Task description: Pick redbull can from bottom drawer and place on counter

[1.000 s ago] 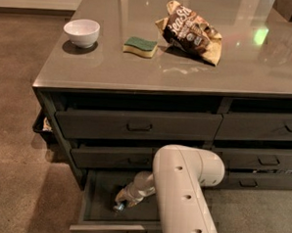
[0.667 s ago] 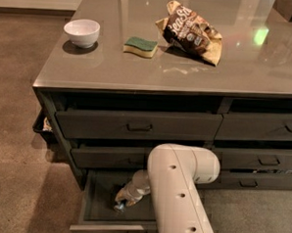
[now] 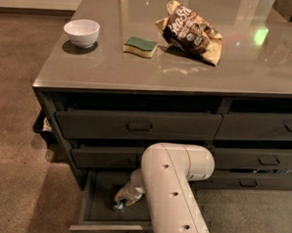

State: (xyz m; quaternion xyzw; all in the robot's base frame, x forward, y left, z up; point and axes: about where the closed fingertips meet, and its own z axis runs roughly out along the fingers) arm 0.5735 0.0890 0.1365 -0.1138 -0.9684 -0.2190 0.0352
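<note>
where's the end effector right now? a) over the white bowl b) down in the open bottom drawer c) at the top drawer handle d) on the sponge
b: the end effector is down inside the pulled-out bottom drawer, by the redbull can, well below the counter.

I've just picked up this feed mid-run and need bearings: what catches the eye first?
The white arm fills the lower middle, its gripper down inside the open bottom drawer, where a small bluish metallic object, likely the redbull can, shows at its tip. On the counter above sit a white bowl, a green-and-yellow sponge and a snack bag.
</note>
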